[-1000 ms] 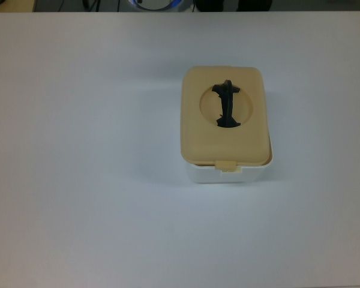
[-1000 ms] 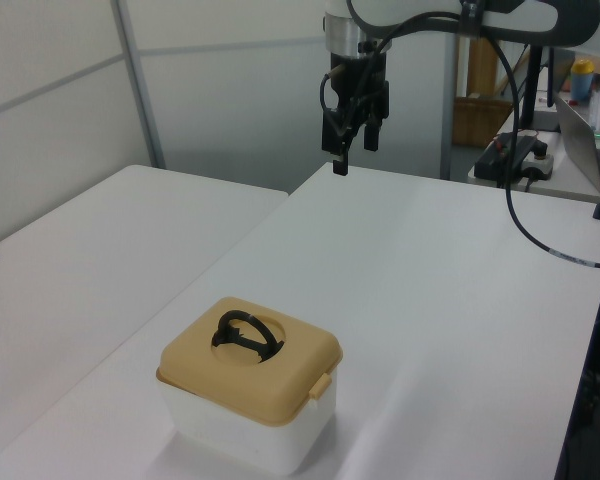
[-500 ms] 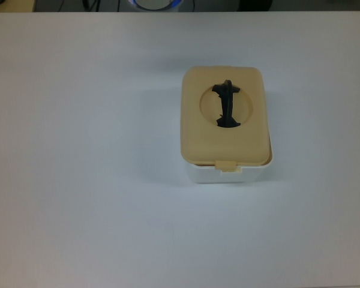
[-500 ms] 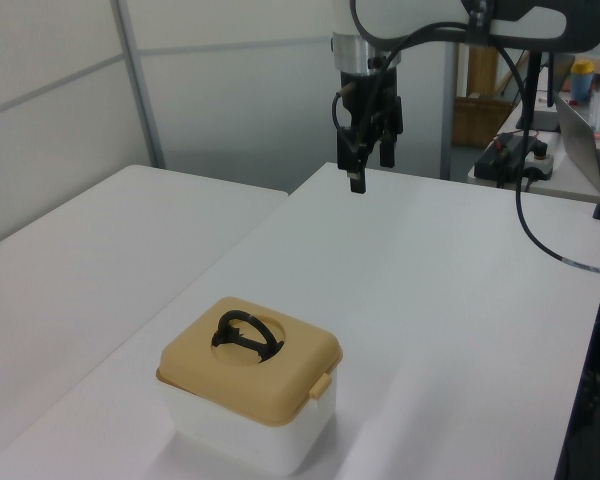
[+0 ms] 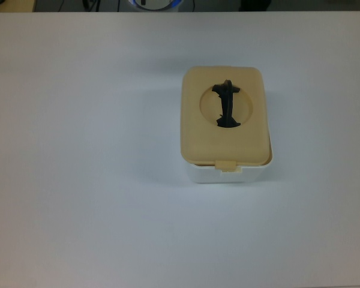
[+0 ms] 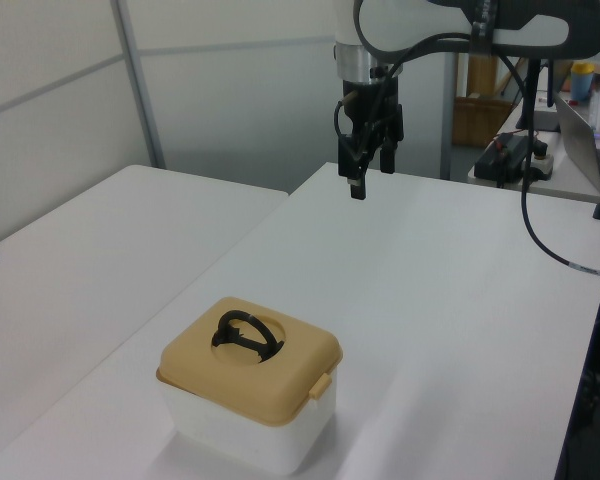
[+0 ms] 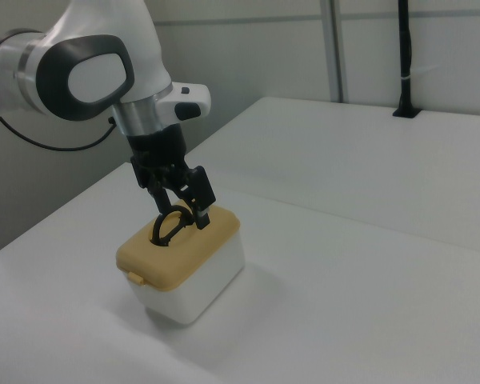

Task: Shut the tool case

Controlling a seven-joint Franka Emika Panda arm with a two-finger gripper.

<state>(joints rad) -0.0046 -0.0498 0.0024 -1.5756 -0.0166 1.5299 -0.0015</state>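
White table (image 6: 450, 300), bare apart from tool case (image 6: 248, 395) near its front edge in the left view. Beige lid (image 5: 225, 117) seated on the case, black handle (image 5: 227, 105) upright. Gripper (image 6: 365, 178) well beyond, aloft, fingers apart, shifted slightly since earlier.

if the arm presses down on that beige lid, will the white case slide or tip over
Probably neither. The tool case looks squat and flat-bottomed on the table, so it is unlikely to tip. A sideways shove might slide it, since the plastic and tabletop look smooth. The lid sits slightly off the white base, so it may shift or snap down first.
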